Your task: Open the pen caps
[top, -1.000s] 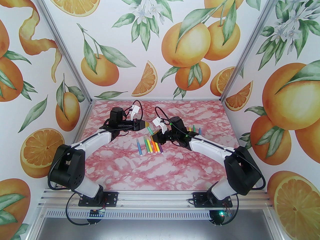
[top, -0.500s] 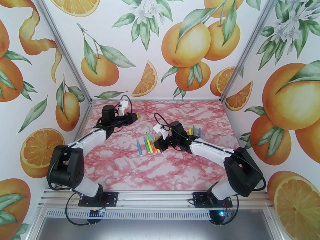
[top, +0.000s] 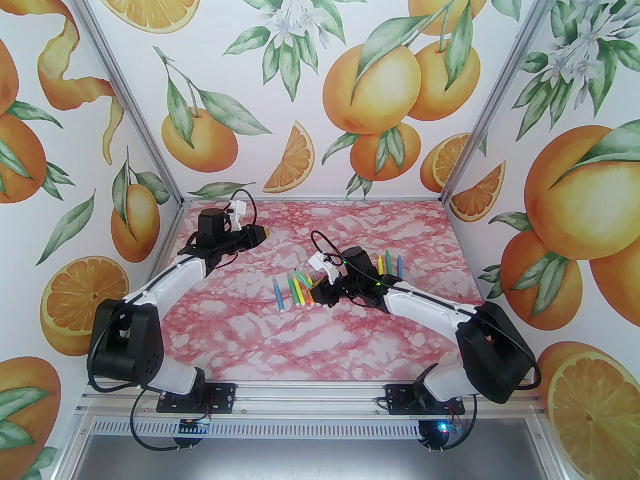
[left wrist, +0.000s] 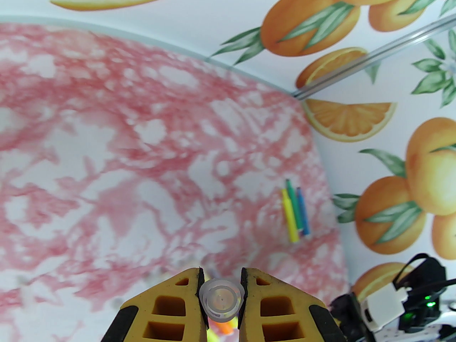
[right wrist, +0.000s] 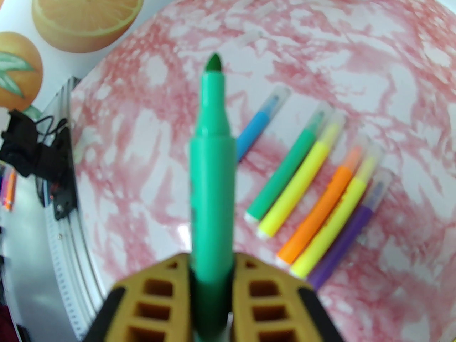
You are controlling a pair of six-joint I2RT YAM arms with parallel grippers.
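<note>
Green pen (right wrist: 212,176), pink-marbled table (top: 300,348)

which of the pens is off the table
The green pen clamped in the right gripper, bare tip showing; the rest lie flat on the table.

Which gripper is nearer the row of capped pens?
Right. The right gripper, holding an uncapped green pen, is at the right end of the row of capped pens; the left gripper, pinching a clear cap, is away toward the back left.
</note>
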